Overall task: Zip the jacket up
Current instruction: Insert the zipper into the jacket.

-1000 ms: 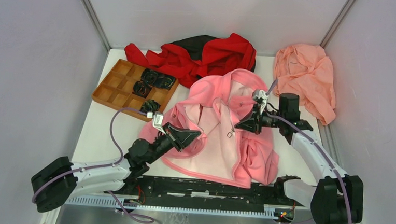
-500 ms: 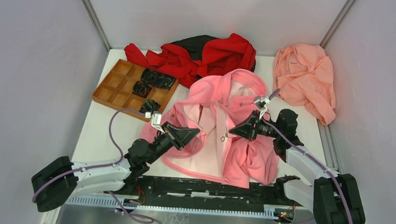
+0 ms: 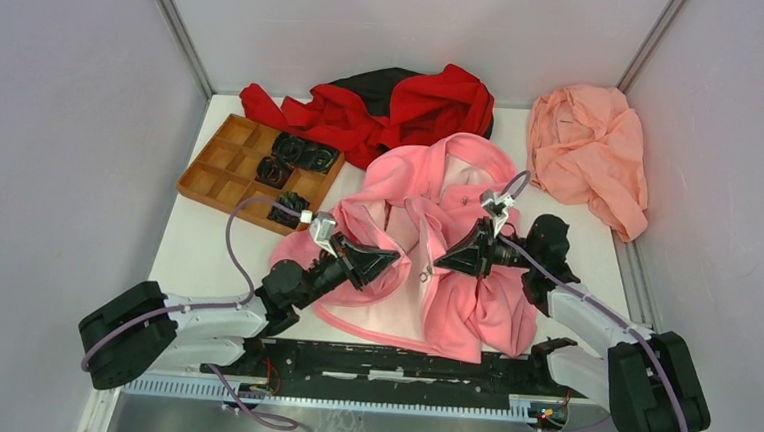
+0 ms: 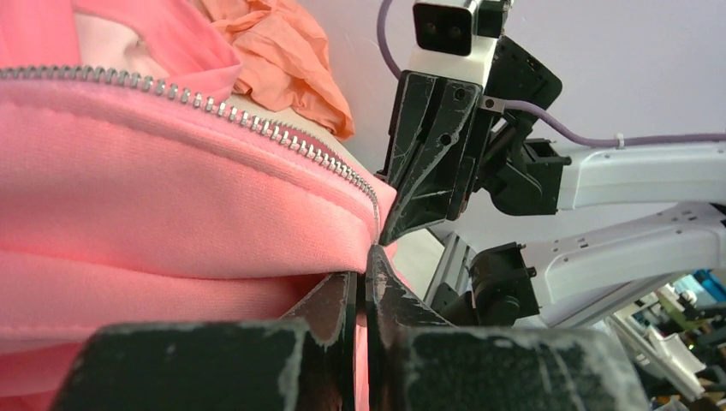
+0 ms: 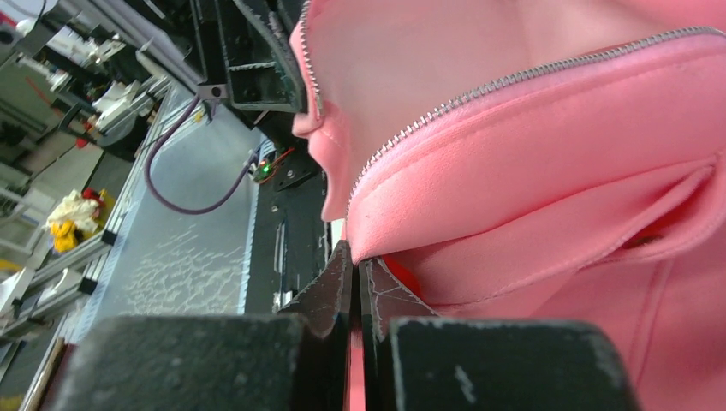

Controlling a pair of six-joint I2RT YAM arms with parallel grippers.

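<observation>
Two grippers are holding the pink jacket (image 3: 459,196), which is lying spread across the middle of the table (image 3: 185,254). Its hood is pointing toward the far wall, just in front of the red-and-black garment (image 3: 415,103) and beside the peach cloth (image 3: 587,153). A brown tray (image 3: 222,171) is sitting off to the left.

The left gripper (image 3: 391,260) is pinching one front edge of the jacket, with its jaws squeezed almost together and pink fleece caught between them. The right gripper (image 3: 439,264) is doing the same on the opposite front edge, clamping the hem just below the zipper teeth (image 5: 479,90). The two grippers are facing each other and holding their edges near one another, though a gap is showing between them.

Very little of the task is looking done. The front is lying open with the paler lining showing, and the two rows of teeth are running separately, joined nowhere in view. The small metal pull ring (image 3: 424,274) is hanging between the grippers, and neither is gripping it.

What is remaining seems to be nearly everything: lining up the bottom ends, seating one side into the slider, then taking the pull and drawing it up toward the hood. The soft fleece is likely sagging and twisting, so keeping the edges taut is mattering here.
</observation>
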